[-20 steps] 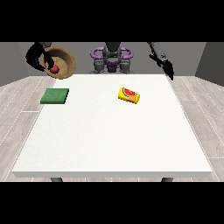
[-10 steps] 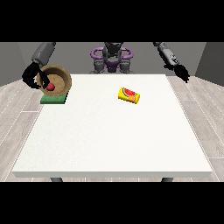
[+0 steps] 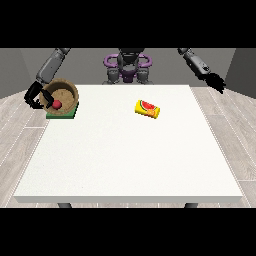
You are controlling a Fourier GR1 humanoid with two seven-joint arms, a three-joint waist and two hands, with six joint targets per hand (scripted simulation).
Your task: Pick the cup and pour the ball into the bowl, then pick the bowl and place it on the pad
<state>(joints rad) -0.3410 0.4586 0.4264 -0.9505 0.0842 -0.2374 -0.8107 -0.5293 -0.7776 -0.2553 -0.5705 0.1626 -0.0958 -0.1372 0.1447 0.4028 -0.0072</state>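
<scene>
Fingers [image 3: 35, 97] curl round one bowl [image 3: 64, 93] holding one ball [image 3: 57, 104], on one pad [image 3: 62, 114].

Place: a plain test room for a robot.
Bench: a big white bench [image 3: 130, 150] fills the middle.
Floor: pale wood planks [image 3: 20, 135] lie all around it.
Walls: bare and grey [image 3: 90, 65].
Robot: it stands behind the bench [image 3: 128, 65].
</scene>
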